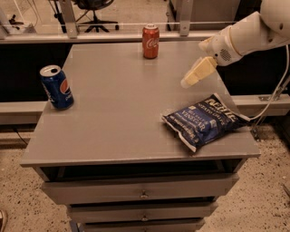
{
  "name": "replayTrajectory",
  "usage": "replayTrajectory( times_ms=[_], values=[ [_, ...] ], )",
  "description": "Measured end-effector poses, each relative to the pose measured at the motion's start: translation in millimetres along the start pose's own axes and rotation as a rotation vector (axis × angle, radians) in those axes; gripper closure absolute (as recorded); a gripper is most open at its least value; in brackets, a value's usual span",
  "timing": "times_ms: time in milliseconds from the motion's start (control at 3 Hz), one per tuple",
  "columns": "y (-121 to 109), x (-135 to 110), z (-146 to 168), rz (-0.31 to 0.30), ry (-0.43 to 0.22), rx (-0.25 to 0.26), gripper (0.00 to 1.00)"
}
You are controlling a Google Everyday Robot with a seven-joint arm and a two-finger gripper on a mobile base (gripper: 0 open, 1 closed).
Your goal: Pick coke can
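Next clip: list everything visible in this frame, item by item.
coke can: one, red, upright at the table's far edge
Pepsi can: one, blue, upright near the left edge
chip bag: one, dark blue, lying front right
table: one, grey, drawers beneath
office chair: one, black, background
arm: one, white, entering upper right
gripper: one, cream, over the table's right side, touching nothing

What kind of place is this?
Probably an office or lab: a gray cabinet with drawers, a swivel chair behind the rail, speckled floor. The claw hangs over the cabinet top, apart from the coke can.
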State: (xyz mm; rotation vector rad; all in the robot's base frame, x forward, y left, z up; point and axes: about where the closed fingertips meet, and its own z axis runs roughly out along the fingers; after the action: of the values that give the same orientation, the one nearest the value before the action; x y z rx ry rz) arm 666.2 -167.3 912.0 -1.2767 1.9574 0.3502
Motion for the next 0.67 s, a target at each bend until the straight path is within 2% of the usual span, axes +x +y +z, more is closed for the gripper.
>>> replayTrajectory(
  times_ms=[333, 667],
  values=[
    [0.0, 0.0, 0.1, 0.0, 0.0, 0.0, 0.0],
    [-12.7, 3.6, 17.7, 0.033, -0.06, 0.021, 0.0]
  ],
)
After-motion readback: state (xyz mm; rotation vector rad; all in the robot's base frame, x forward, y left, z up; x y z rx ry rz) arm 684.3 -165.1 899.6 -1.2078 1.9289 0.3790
